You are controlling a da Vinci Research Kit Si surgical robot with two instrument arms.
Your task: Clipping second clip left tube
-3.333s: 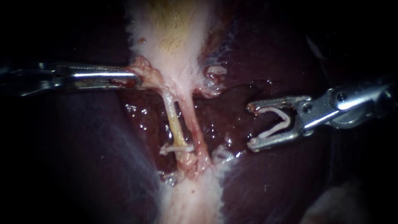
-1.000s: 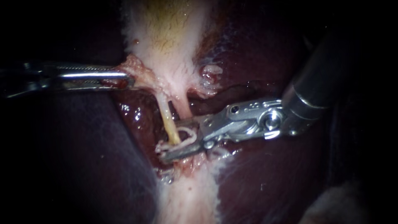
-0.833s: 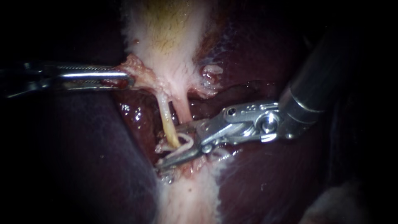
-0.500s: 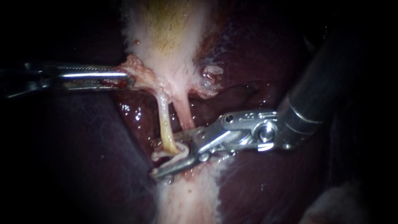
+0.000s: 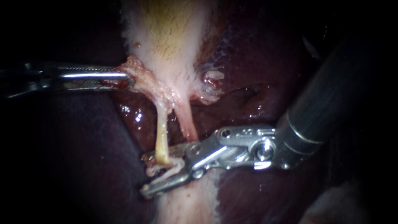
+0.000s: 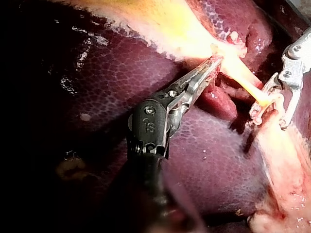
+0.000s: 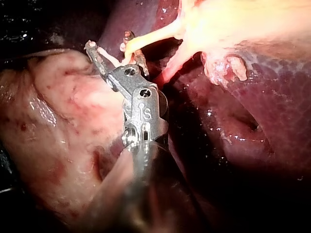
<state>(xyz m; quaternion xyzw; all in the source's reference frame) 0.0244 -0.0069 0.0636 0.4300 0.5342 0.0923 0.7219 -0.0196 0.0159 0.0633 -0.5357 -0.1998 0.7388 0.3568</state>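
The left tube (image 5: 161, 135), yellowish, hangs from the gallbladder's neck beside the pinker right tube (image 5: 187, 122). My right instrument (image 5: 155, 174) has its jaws astride the left tube's lower end, narrowed on a white clip (image 5: 173, 168) that wraps the tube. A white clip (image 5: 150, 159) sits on the tube just beside it. My left instrument (image 5: 129, 79) is shut on the tissue (image 5: 134, 68) at the gallbladder's neck and holds it taut. In the right wrist view the clip (image 7: 108, 54) lies between the jaws (image 7: 109, 42), with the tube (image 7: 150, 35) crossing them.
The pale gallbladder (image 5: 170, 37) runs upward and dark liver (image 5: 269, 186) lies on both sides. A pale band of tissue (image 5: 186, 207) runs below the tubes. In the left wrist view my left instrument (image 6: 211, 65) and my right instrument (image 6: 272, 104) are close together.
My right instrument came in from the right with the clip, set its jaws around the left tube's lower end and narrowed them. The tube is drawn down and stretched. My left instrument has held still.
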